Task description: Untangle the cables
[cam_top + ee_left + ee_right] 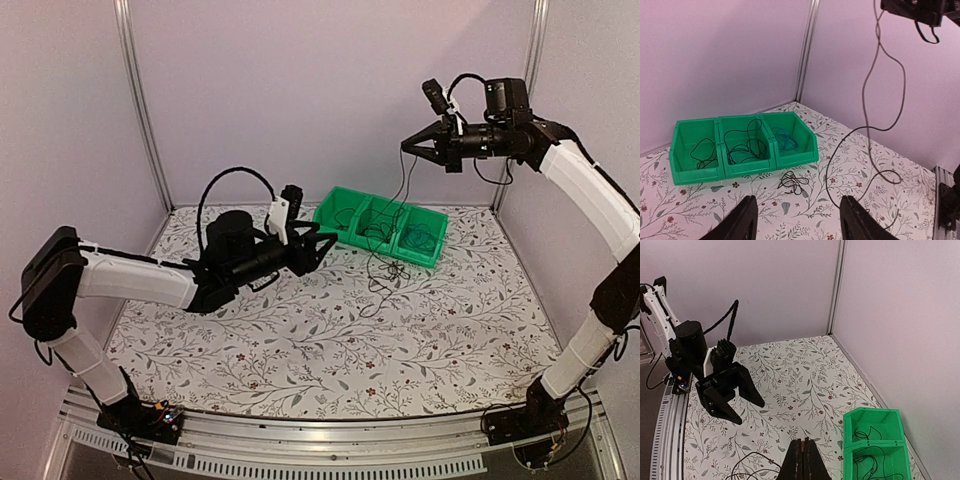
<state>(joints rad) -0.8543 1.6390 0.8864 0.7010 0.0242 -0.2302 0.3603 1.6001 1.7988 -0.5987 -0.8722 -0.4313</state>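
Note:
High above the table my right gripper (407, 147) is shut on a thin dark cable (864, 112). That cable hangs down in long loops to the floral table, where its lower end lies (384, 268). A small black tangle of cable (792, 181) rests just in front of the green bins (345, 222). More cables lie coiled in the bins: black ones (745, 146) in two of them, a blue-teal one (785, 139) in the third. My left gripper (326, 246) hovers open and empty just left of the bins, and its fingers (746, 220) frame the tangle from a distance.
Three joined green bins (695, 172) stand near the back wall. Purple walls with metal corner posts (806, 55) close in the back and sides. From the right wrist the left gripper (729, 390) shows over the table, and a bin rim (873, 413) sits at lower right.

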